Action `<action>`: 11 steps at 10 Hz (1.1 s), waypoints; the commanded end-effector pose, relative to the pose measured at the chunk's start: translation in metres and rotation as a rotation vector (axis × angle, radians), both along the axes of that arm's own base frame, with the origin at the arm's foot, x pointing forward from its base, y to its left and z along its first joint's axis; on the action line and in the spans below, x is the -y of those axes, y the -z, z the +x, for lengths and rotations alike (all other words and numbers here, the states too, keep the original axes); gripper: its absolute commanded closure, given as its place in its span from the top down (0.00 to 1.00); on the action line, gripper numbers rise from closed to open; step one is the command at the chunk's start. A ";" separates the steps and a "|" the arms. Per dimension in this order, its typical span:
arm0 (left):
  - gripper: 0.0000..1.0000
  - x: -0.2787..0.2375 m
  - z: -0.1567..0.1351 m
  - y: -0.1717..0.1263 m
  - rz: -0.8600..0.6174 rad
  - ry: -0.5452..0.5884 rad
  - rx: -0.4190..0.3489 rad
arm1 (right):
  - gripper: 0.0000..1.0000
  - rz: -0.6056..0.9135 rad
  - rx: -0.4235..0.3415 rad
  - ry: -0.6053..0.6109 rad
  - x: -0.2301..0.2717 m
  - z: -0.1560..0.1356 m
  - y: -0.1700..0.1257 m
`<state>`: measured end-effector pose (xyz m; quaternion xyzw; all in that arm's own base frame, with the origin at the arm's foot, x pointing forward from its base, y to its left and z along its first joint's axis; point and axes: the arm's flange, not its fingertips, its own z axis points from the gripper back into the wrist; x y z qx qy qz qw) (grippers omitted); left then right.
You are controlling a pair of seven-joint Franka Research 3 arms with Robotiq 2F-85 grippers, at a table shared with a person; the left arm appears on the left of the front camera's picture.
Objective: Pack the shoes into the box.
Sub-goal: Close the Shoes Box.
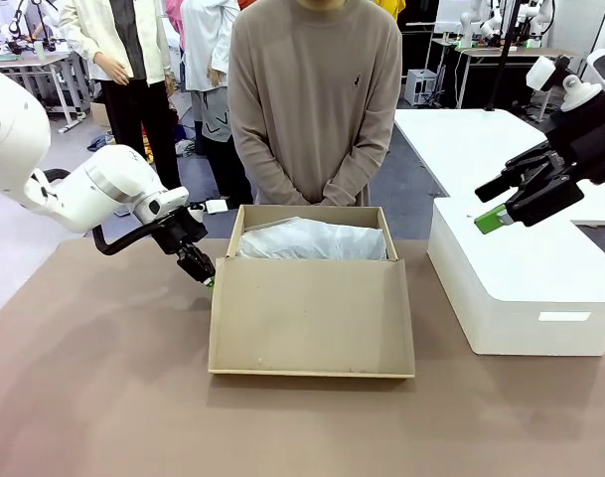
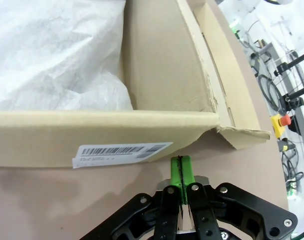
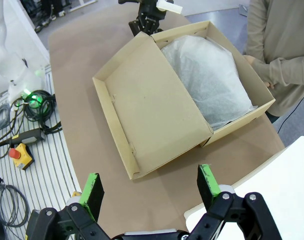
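only print around is a white barcode sticker [image 2: 123, 154] on the box [image 2: 52, 137] side, text too tiny to read

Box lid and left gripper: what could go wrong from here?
1. The left gripper sits shut, low beside the box wall, near the barcode label; a sideways move could shove the box.
2. The lid lies open and flat toward the robot; an arm coming in low may catch it.
3. Tissue paper bulges in the box, hiding what lies under it.
4. The right gripper, open, hovers over the white block.
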<state>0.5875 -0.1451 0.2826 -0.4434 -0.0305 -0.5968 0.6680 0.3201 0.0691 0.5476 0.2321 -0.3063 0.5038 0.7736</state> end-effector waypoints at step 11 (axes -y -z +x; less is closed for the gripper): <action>0.00 0.009 -0.007 0.003 -0.225 0.128 -0.129 | 1.00 0.033 0.016 -0.024 0.000 0.003 0.000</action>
